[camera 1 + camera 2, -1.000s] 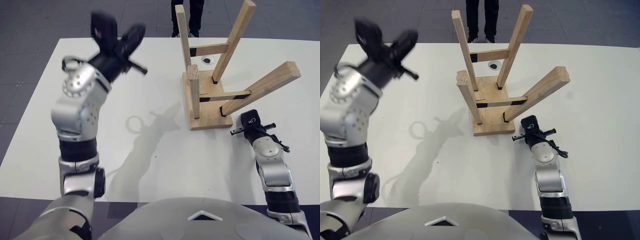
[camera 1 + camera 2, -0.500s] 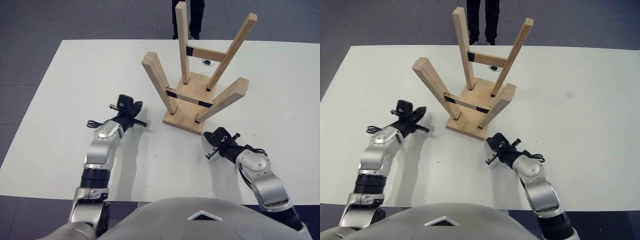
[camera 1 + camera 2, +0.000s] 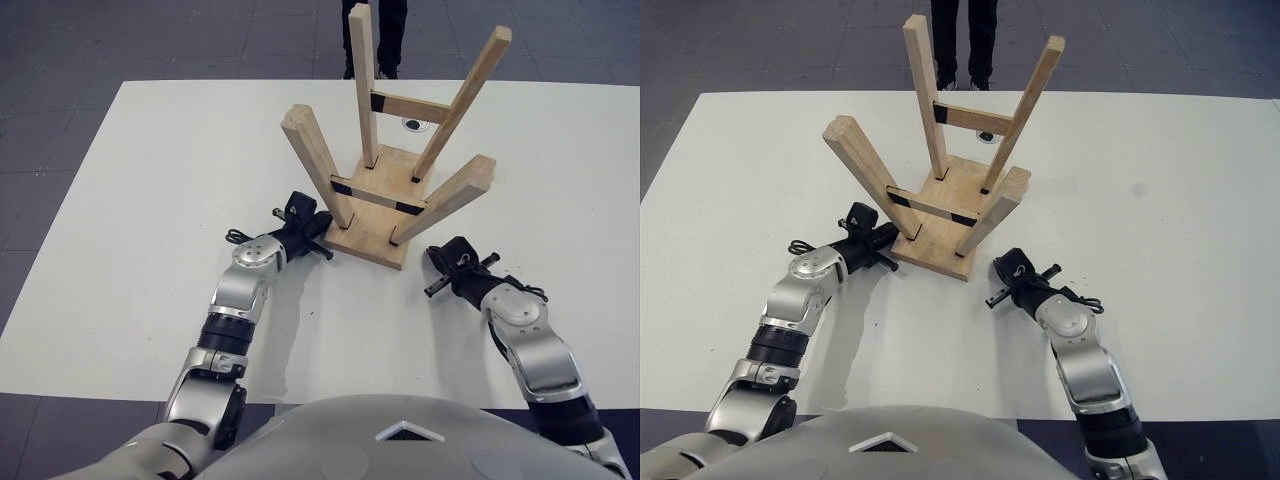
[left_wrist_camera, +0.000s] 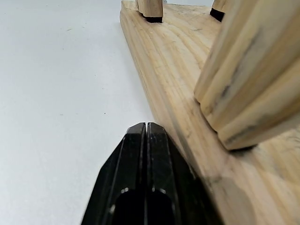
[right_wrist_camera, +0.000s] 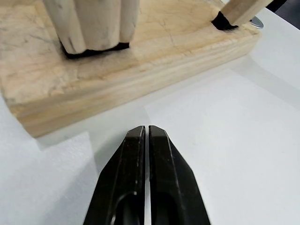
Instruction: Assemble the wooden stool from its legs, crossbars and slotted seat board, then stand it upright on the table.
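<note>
Stool inverted on counter, one claw on each side of the seat board.
Left claw, fingers pressed together, lies low at the board's 8 o'clock corner, just beside its edge; contact uncertain. Board flat, four legs splaying upward. Right claw, also pressed together, sits at the board's 4 o'clock, a small gap off. Left is nearer. Turning it over likely needs both.
</note>
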Tool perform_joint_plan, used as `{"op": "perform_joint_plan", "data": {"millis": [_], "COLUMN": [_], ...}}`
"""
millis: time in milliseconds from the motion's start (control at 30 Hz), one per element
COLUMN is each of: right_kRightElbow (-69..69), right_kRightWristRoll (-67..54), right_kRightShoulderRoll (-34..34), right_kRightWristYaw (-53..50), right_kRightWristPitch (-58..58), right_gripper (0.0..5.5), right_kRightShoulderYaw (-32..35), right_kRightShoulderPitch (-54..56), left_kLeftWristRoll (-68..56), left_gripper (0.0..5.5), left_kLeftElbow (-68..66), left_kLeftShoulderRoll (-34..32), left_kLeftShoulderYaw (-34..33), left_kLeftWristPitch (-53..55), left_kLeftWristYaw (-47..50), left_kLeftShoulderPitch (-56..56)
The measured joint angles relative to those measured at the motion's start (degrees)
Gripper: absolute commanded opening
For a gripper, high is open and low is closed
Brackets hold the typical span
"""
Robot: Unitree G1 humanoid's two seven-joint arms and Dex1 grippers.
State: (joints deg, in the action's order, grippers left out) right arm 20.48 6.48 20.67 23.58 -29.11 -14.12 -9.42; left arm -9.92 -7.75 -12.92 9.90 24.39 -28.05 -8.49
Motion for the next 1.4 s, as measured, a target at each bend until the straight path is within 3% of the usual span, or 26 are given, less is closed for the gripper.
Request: {"op": "perform_joint_plan", "data": {"millis": [300, 533, 933, 1400], "right_kRightElbow": [2.2, 9.1, 19.1, 25.2], "right_kRightWristRoll": [0.2, -0.1, -4.5, -7.6], "right_kRightShoulderRoll": [0.1, 3.2, 10.1, 14.4], "right_kRightWristYaw": [-0.3, 0.4, 2.0, 4.7], "right_kRightWristPitch": [-1.2, -3.8, -7.0, -7.5], "right_gripper": [0.13, 0.13, 0.13, 0.13], "right_kRightShoulderYaw": [-2.5, -2.5, 1.9, -0.2], "right_kRightShoulderPitch": [-1.0, -6.5, -17.2, -23.1], "left_kLeftWristRoll": [-0.7, -0.5, -1.0, -1.7], "left_gripper": [0.1, 0.1, 0.1, 0.1], "left_kLeftElbow": [17.9, 19.9, 43.0, 48.0], "left_kLeftShoulderRoll": [-1.9, -1.0, -5.0, -9.6], "left_kLeftShoulderYaw": [0.8, 2.3, 8.5, 5.2], "left_kLeftWristPitch": [10.1, 9.5, 15.2, 16.8], "left_kLeftWristYaw": [1.1, 1.8, 4.8, 4.9], "left_kLeftShoulderPitch": [10.7, 12.8, 33.7, 37.8]}}
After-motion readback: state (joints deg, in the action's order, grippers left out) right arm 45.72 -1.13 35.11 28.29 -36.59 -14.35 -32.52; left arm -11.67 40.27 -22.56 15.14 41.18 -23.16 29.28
